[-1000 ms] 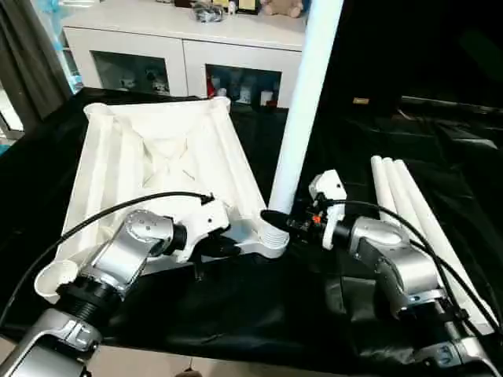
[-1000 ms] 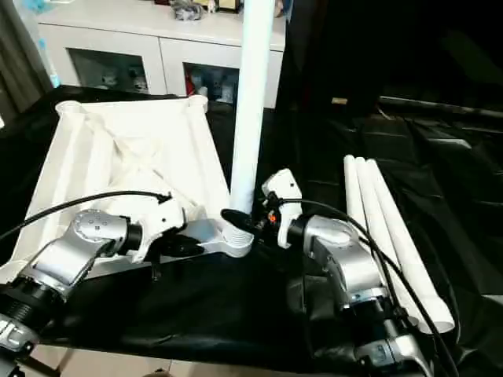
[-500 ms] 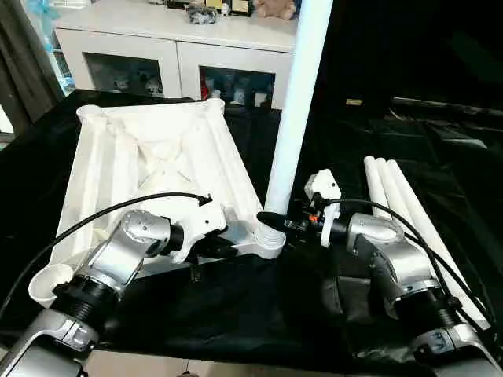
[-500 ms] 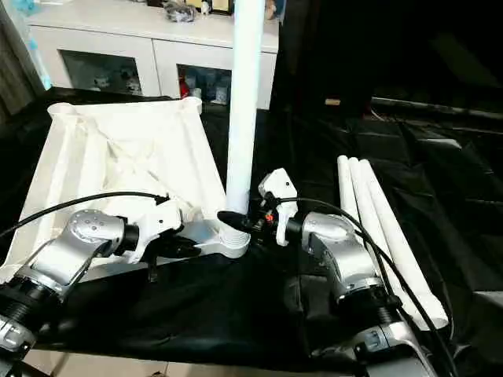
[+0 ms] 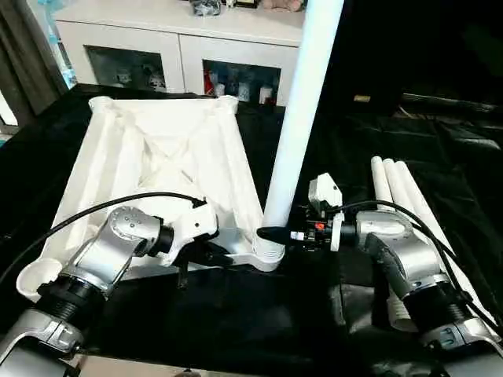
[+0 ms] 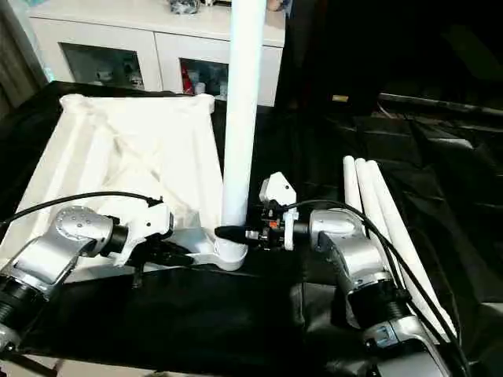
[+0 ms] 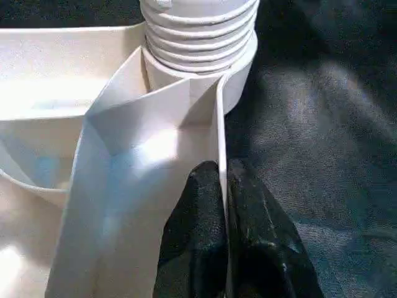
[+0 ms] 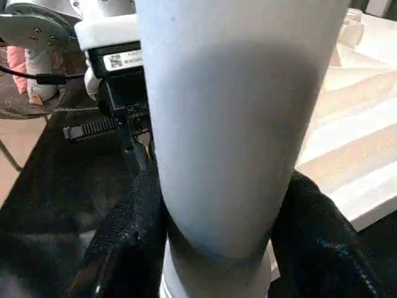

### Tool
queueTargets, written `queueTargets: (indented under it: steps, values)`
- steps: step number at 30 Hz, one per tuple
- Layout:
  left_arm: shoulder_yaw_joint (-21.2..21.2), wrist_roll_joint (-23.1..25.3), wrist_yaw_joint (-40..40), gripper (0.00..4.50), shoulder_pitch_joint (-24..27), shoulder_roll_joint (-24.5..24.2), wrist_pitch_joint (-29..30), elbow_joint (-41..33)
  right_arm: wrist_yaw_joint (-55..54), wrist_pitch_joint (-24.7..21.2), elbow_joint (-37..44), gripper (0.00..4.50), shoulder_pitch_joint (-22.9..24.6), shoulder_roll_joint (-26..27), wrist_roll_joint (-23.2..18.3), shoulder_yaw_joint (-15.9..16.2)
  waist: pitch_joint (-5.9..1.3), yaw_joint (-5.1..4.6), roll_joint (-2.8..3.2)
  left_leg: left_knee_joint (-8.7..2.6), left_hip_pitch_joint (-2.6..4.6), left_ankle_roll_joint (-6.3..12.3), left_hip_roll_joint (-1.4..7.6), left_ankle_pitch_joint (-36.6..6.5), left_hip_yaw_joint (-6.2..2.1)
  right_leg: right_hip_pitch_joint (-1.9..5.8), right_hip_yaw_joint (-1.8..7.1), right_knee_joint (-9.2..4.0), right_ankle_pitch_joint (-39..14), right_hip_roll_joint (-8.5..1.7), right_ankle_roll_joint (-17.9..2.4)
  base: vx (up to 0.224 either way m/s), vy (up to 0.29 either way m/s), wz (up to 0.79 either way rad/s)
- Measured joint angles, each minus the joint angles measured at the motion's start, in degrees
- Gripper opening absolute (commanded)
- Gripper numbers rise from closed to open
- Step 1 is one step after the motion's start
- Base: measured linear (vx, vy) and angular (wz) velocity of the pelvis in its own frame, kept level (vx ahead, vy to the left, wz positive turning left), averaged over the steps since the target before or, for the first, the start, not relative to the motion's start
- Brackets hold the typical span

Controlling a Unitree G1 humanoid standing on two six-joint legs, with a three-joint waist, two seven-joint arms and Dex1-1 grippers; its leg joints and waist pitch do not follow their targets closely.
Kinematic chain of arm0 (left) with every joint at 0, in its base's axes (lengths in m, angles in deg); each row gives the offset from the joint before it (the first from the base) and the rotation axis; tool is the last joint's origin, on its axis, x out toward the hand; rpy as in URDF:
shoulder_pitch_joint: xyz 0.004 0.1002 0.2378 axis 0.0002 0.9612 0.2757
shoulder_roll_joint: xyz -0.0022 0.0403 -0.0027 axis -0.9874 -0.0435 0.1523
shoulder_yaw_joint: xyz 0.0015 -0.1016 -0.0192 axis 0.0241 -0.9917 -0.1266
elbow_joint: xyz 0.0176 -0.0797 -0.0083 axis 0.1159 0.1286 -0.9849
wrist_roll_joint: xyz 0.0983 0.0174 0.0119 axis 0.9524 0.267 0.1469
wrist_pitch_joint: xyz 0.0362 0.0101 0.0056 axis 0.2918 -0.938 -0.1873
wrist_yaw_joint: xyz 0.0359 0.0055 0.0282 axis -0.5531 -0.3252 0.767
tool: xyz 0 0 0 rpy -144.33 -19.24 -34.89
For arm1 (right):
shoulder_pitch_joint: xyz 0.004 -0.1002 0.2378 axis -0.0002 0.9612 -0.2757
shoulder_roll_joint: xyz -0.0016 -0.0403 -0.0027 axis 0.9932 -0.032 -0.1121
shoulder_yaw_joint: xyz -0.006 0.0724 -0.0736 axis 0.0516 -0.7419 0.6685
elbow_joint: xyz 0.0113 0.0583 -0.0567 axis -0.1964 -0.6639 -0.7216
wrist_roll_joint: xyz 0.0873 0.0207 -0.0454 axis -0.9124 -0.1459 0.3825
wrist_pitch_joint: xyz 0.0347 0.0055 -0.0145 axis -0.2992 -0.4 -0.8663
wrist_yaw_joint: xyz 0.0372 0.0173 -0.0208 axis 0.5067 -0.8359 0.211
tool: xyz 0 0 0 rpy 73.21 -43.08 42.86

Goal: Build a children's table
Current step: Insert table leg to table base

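Note:
The white tabletop (image 5: pixel 157 169) lies underside up on the black cloth. One white leg (image 5: pixel 299 126) stands upright in its near right corner socket (image 5: pixel 271 255). My right gripper (image 5: pixel 275 234) is shut on this leg just above the socket, a black finger (image 8: pixel 316 248) on each side of it. My left gripper (image 5: pixel 220 255) is shut on the tabletop's thin near rim (image 7: pixel 220 155), pinched between its black fingertips (image 7: pixel 198 211) beside that socket. Three more white legs (image 5: pixel 401 200) lie side by side to the right.
A white cabinet (image 5: pixel 181 55) with glass doors stands behind the black-draped table (image 5: pixel 259 314). A black cable (image 5: pixel 94 216) loops over my left forearm. The near left corner socket (image 5: pixel 35 275) of the tabletop sits by my left arm.
The camera has shifted. Both grippers keep their holds, and the upright leg stays in its socket.

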Motion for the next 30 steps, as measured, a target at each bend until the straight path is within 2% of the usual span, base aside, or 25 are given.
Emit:
queueTargets:
  steps: [4, 8, 14, 18, 21, 24, 27, 30]
  values:
    - [-0.2, 0.8, -1.3, 0.0, -0.1, 1.0, -0.7, 0.8, -1.5, 0.9, -0.8, 1.88, -0.1, 0.3, 0.0, -0.1, 0.0, 0.03, 0.02, 0.0, 0.07, 0.0, 0.0, 0.0, 0.0, 0.07, 0.0, 0.02, 0.0, 0.0, 0.0, 0.0, 0.0, 0.0]
    - [-1.0, 2.4, -6.1, 0.0, -0.9, 2.9, -0.3, 2.8, -8.8, 1.8, -4.1, 1.88, -1.3, 2.7, 1.0, -0.8, -0.01, -0.35, -0.01, 0.0, 0.29, -0.01, 0.0, 0.0, 0.0, 0.16, 0.03, 0.05, 0.1, -0.01, -0.1, 0.0, 0.0, 0.0]
    - [-2.7, 2.5, -11.3, 0.0, -1.5, 5.3, 5.4, 3.2, -20.2, 2.2, -6.8, 1.88, -2.4, 7.3, 2.4, -2.6, 0.0, -1.77, 0.0, 0.0, 0.43, -0.02, 0.01, 0.0, -0.07, -0.06, 0.05, 0.04, 0.0, -0.02, 0.0, 0.0, 0.0, 0.0]
    - [-3.6, 3.2, -15.4, 0.0, -2.1, 7.2, 9.1, 3.2, -29.4, 2.5, -12.3, 1.88, -6.1, 11.7, 2.9, -3.9, 0.05, -2.5, 0.09, 0.0, 0.49, -0.03, 0.01, 0.0, -0.18, -0.23, 0.03, 0.02, 0.1, -0.02, -0.1, 0.0, 0.0, 0.0]
    - [-3.4, 3.7, -18.6, 0.0, -3.4, 10.7, 12.7, 3.1, -40.2, 2.8, -18.8, 1.88, -10.2, 14.8, 5.2, -4.3, 0.16, -2.39, 0.25, 0.0, 0.29, -0.04, -0.06, 0.0, -0.19, -0.48, 0.1, -0.08, 0.1, -0.04, -0.2, 0.0, 0.0, 0.0]
    - [-3.3, 4.1, -22.5, 0.0, -4.0, 13.6, 17.6, 1.4, -49.2, 4.0, -24.3, 1.88, -13.0, 17.2, 7.7, -4.9, 0.22, -1.55, 0.34, 0.0, 0.17, -0.04, -0.06, 0.0, -0.07, -0.47, 0.17, -0.13, 0.5, -0.05, -0.6, 0.0, 0.0, 0.0]
    - [-3.3, 4.6, -24.7, 0.0, -5.0, 14.9, 20.6, 0.9, -53.4, 4.7, -26.4, 1.88, -14.6, 18.0, 8.2, -5.4, 0.22, -1.58, 0.35, 0.0, 0.1, -0.04, -0.06, 0.0, -0.06, -0.47, 0.16, -0.27, 0.6, -0.05, -0.4, 0.0, 0.0, 0.0]
    - [-3.3, 5.7, -27.8, 0.0, -5.3, 16.9, 20.7, 1.1, -57.1, 6.8, -28.7, 1.88, -15.8, 18.5, 9.6, -5.8, 0.2, -1.63, 0.31, -0.18, -0.02, -0.05, -0.06, 0.0, -0.04, -0.54, 0.13, -0.46, 0.7, -0.05, -0.3, 0.0, 0.0, 0.0]
